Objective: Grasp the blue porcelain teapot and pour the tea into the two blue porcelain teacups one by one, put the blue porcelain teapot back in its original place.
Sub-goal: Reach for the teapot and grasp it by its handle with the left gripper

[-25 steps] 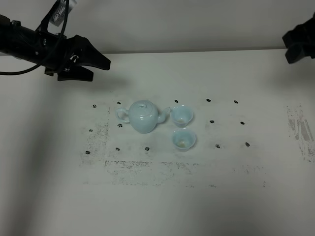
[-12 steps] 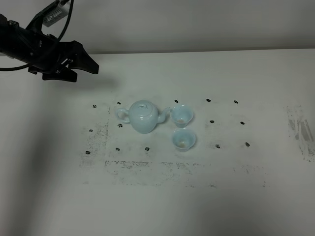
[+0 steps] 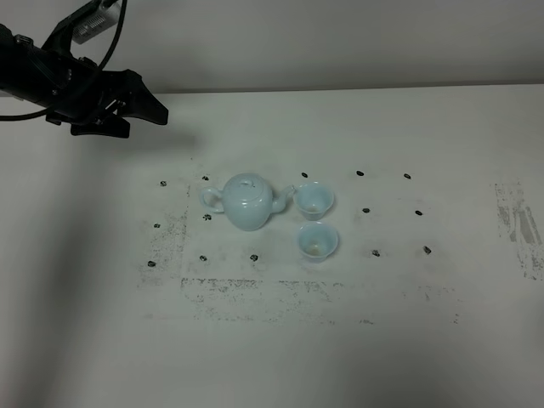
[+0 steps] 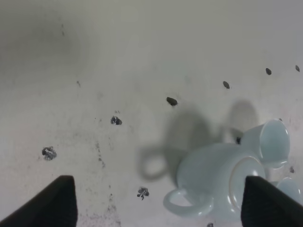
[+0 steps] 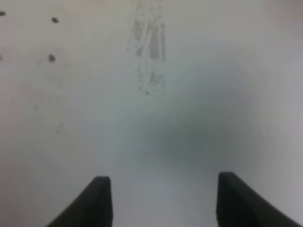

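The blue porcelain teapot (image 3: 248, 202) stands upright mid-table, lid on, its spout toward the two blue porcelain teacups (image 3: 314, 199) (image 3: 317, 240) just to its right. A faint tan patch shows in each cup's bottom; any tea in the pot is hidden under the lid. My left gripper (image 3: 146, 121) hovers open and empty at the far left, well behind the teapot. The left wrist view shows the teapot (image 4: 213, 182) and a teacup (image 4: 270, 142) beyond the spread fingertips (image 4: 59, 201). My right gripper (image 5: 163, 191) is open over bare table and is outside the high view.
Small black marks (image 3: 365, 209) dot the white table around the tea set. Scuffed grey patches (image 3: 255, 289) lie in front of the teapot and near the right edge (image 3: 518, 225). A pale wall (image 3: 340, 42) bounds the table's far side.
My left arm has drawn back to the left, away from the teapot, then held still. My right arm has left the high view's upper right corner. The tea set has not moved.
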{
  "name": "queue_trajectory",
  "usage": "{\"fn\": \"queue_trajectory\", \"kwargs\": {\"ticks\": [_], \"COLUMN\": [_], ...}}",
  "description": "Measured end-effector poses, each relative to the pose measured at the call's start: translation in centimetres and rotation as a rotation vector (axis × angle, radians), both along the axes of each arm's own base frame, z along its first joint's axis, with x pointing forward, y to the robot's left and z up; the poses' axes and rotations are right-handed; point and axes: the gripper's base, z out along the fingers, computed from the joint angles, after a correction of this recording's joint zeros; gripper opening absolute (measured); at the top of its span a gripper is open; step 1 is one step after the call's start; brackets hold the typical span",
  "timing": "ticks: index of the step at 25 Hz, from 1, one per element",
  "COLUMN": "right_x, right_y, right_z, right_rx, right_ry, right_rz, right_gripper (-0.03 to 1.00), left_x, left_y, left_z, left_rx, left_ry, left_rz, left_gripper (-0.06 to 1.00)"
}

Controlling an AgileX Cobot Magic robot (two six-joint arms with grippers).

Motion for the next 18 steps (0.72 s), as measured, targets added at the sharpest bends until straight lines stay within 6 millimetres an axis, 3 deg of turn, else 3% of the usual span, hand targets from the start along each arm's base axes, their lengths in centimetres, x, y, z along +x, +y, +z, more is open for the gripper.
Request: {"fn": "queue_trajectory", "kwargs": {"ticks": [8,18], "right_x": [-2.2,-5.5], "right_y": [1.0,1.3], "right_z": [-3.2,-3.5], "right_rx": [0.056,0.028], "right_ry": [-0.036,-0.194], "right_rz": [0.075,0.108], "right_gripper": [0.51,0.51], "left_x": [0.0,0.2], "left_y": [0.0,0.1], "left_z": [0.0,0.0], "left_rx": [0.003,0.007], "left_ry": [-0.005,-0.017], "left_rz": [0.002,0.013], "left_gripper": [0.68,0.68]}}
